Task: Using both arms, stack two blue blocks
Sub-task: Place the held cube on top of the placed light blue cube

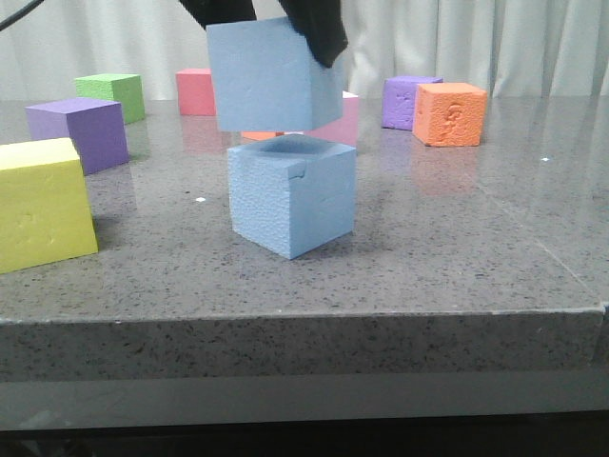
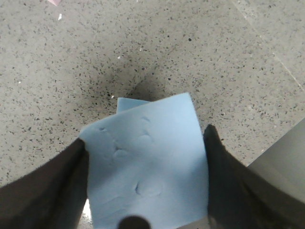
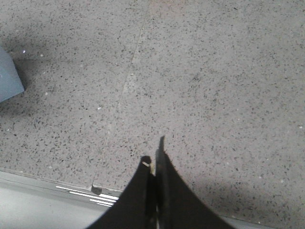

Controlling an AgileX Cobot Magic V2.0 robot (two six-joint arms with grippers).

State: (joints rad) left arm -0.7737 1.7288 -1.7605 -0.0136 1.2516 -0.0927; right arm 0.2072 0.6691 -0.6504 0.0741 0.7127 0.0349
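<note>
The smoother, paler blue cube (image 1: 271,76) hangs in the air, tilted, just above the rough blue cube with a notched edge (image 1: 293,195), which rests on the table. A small gap separates them. My left gripper (image 2: 145,162) is shut on the pale cube (image 2: 147,162), with two black fingers (image 1: 324,38) showing at the top of the front view. A sliver of the rough cube (image 2: 126,105) shows below it. My right gripper (image 3: 153,157) is shut and empty, low over the table's front edge; a blue cube's corner (image 3: 7,78) lies off to its side.
A yellow cube (image 1: 38,205) and a purple cube (image 1: 81,133) stand at the left. Green (image 1: 114,95), red-pink (image 1: 195,90), pink (image 1: 343,119), purple (image 1: 407,100) and orange (image 1: 449,114) cubes stand at the back. The table's front edge (image 1: 304,319) is near.
</note>
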